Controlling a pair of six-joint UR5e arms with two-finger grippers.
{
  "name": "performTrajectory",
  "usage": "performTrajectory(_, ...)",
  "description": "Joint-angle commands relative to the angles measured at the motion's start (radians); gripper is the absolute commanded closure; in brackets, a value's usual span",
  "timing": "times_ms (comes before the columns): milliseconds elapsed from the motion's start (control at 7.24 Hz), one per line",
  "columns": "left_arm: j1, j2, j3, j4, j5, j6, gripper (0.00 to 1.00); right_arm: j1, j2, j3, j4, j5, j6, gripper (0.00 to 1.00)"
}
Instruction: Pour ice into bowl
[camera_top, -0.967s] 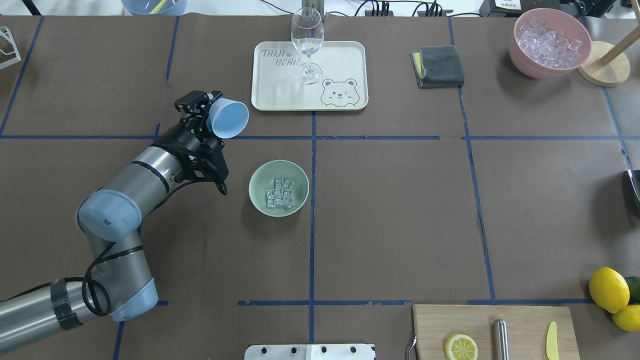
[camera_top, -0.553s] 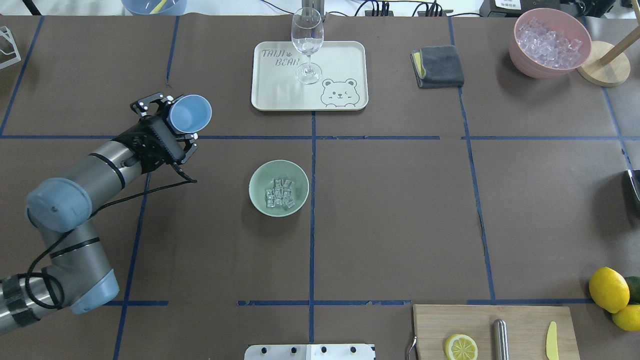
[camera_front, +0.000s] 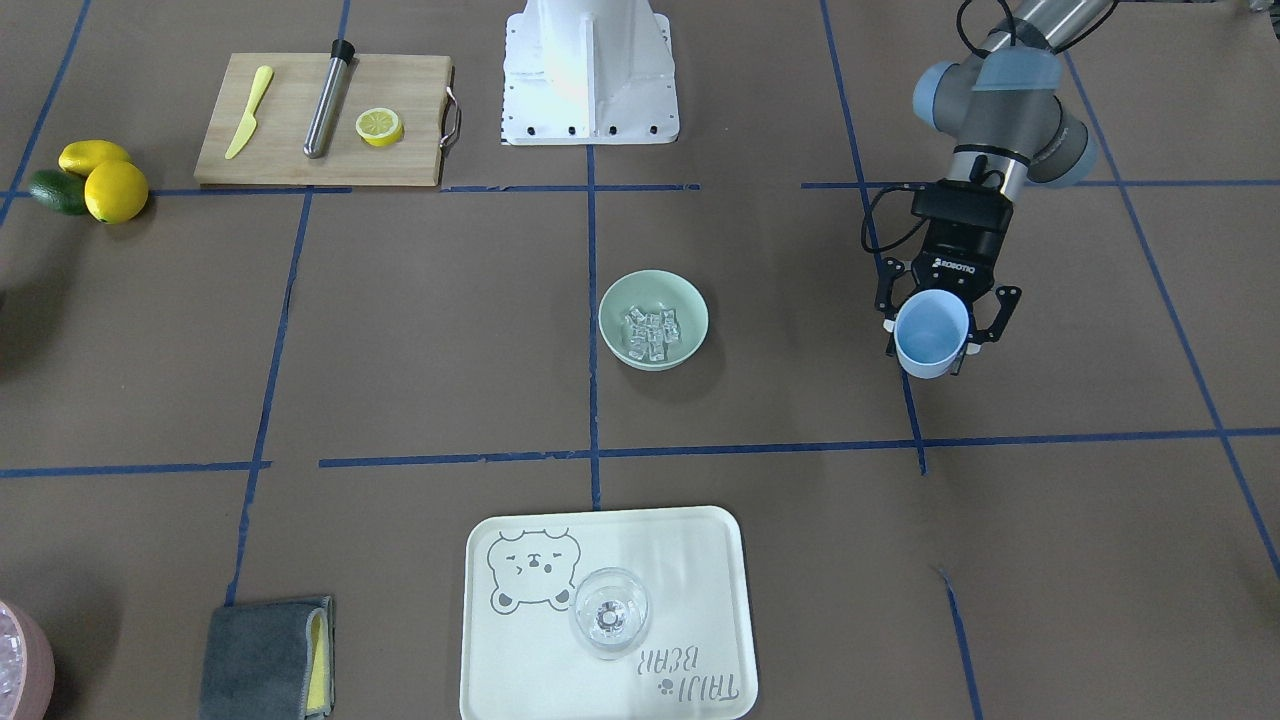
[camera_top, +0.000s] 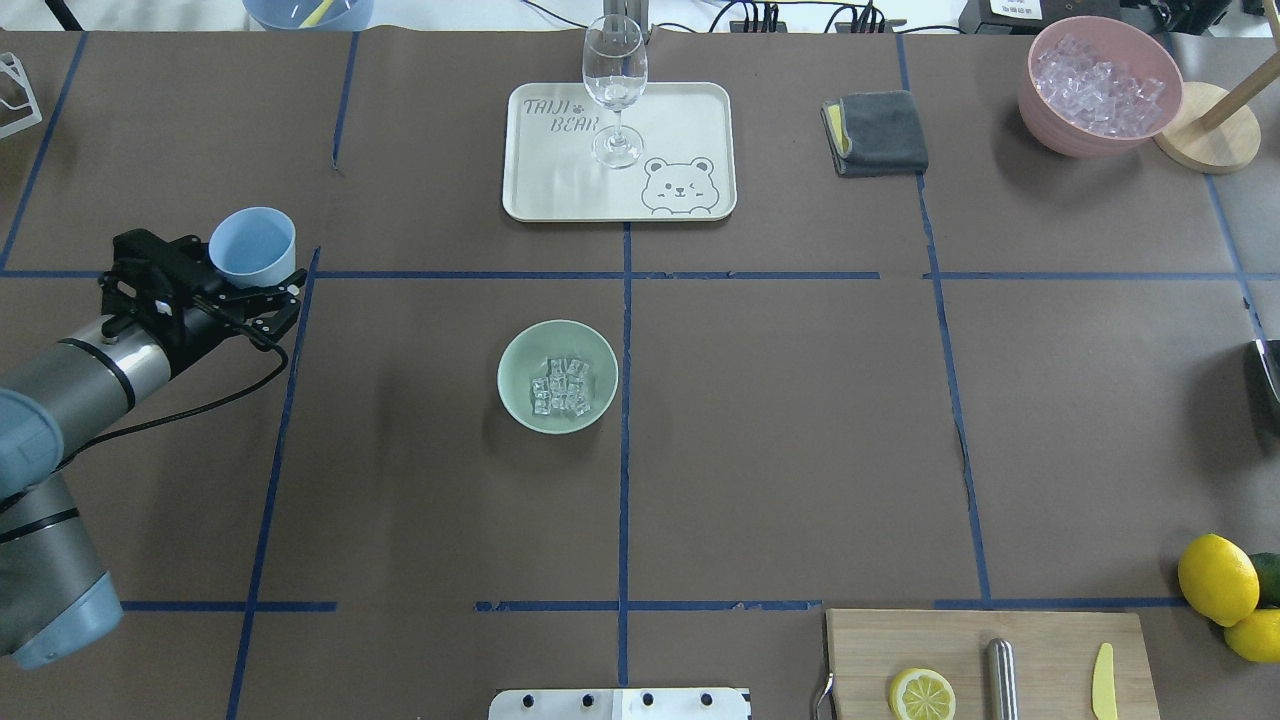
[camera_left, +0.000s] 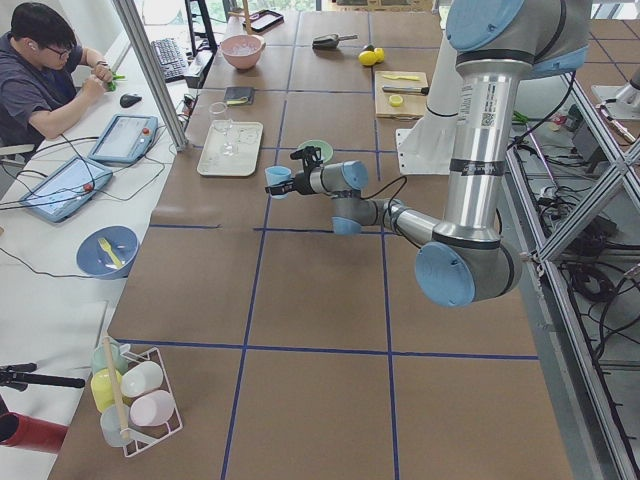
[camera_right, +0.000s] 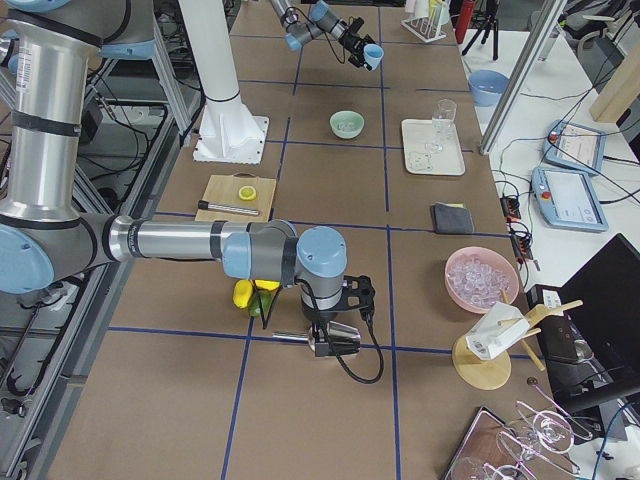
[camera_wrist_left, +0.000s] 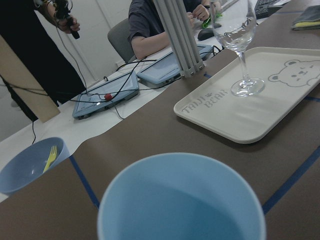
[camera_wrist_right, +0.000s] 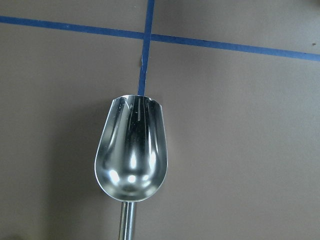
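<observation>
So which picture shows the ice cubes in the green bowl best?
The overhead exterior view: it looks down into the bowl, so the ice shows as separate cubes. The front-facing view shows it nearly as well. In both side views the bowl is tiny and far. The wrist views miss it.

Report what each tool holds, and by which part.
The left tool grips the light blue cup by its side wall. The right tool is open above a metal scoop; it holds nothing.

ice (camera_top: 561, 387) sat in bowl (camera_top: 513, 366), frame centre | cup (camera_top: 252, 247) far left | glass (camera_top: 614, 72) stood on tray (camera_top: 692, 122), upper centre | board (camera_top: 862, 652) lower right
</observation>
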Motion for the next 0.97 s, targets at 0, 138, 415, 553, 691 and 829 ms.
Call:
performTrajectory(0,0.001,0.105,0.007,-0.035,0.064,-0.262,1.00,0.000,-0.001,0.001,0.000,0.006,0.004,0.00)
performTrajectory(138,0.013,0.125,0.013,-0.047,0.205,-0.323,1.00,-0.001,0.001,0.001,0.000,0.006,0.003,0.00)
performTrajectory(415,0.030,0.162,0.115,-0.157,0.281,-0.433,1.00,0.000,0.001,0.001,0.000,0.005,0.004,0.00)
performTrajectory(553,0.076,0.162,0.160,-0.185,0.362,-0.441,1.00,-0.001,0.001,0.001,0.000,0.005,0.006,0.00)
performTrajectory(691,0.110,0.163,0.174,-0.194,0.375,-0.443,1.00,0.000,0.001,0.001,0.000,0.005,0.006,0.00)
performTrajectory(829,0.143,0.168,0.177,-0.194,0.375,-0.447,1.00,-0.001,0.001,0.001,0.000,0.005,0.006,0.00)
